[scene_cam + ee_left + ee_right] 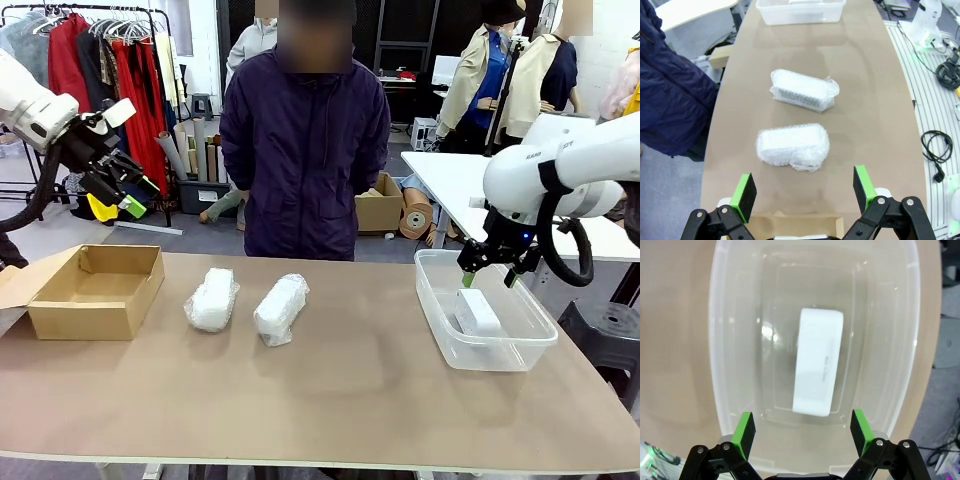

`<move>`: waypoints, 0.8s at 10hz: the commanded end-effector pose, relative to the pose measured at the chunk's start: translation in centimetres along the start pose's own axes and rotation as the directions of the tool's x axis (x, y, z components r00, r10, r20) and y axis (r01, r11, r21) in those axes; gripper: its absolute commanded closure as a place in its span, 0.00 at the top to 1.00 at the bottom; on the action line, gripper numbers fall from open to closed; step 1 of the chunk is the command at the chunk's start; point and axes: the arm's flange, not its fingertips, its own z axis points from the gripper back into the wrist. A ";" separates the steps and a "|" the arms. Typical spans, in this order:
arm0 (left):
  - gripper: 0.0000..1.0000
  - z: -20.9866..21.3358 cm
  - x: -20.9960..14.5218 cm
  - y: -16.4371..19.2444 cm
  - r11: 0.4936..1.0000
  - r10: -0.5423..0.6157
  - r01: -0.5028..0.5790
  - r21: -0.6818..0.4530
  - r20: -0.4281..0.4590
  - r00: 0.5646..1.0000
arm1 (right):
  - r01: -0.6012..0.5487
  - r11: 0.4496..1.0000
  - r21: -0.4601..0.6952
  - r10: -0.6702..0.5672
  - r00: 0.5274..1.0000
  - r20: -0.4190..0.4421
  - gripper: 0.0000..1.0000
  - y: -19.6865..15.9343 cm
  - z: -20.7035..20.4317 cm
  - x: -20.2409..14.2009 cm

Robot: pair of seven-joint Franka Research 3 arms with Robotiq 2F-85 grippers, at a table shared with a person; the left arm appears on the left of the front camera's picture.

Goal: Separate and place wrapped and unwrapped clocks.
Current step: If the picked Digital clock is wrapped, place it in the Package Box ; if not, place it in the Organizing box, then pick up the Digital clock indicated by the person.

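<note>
I count two crinkly bubble-wrapped oblongs, left bundle [212, 298] and right bundle [281, 308], side by side mid-tabletop. One smooth, round-cornered bare white clock [818, 367] lies in the one clear tub [730, 340] near the right edge, its print unreadable. One cardboard box [90, 300] sits at the left edge. My left gripper [805, 192] and right gripper [803, 431] hang spread and empty.

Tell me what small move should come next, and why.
Probably the left tool, open, should lower toward the wrapped clock nearest the cardboard box. The bare clock already lies in the clear tub below the open right tool, while it and the other wrapped clock lie on the table, unboxed.
</note>
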 end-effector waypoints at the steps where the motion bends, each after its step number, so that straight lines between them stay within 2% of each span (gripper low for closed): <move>1: 1.00 0.0 0.1 -0.3 1.000 0.002 -0.002 0.007 -0.002 1.000 | 0.014 1.000 -0.027 -0.013 1.000 0.001 1.00 -0.1 -0.9 0.5; 8: 1.00 0.0 0.1 -0.3 1.000 0.002 -0.002 0.007 -0.002 1.000 | 0.014 1.000 -0.027 -0.013 1.000 0.001 1.00 -0.1 -0.9 0.5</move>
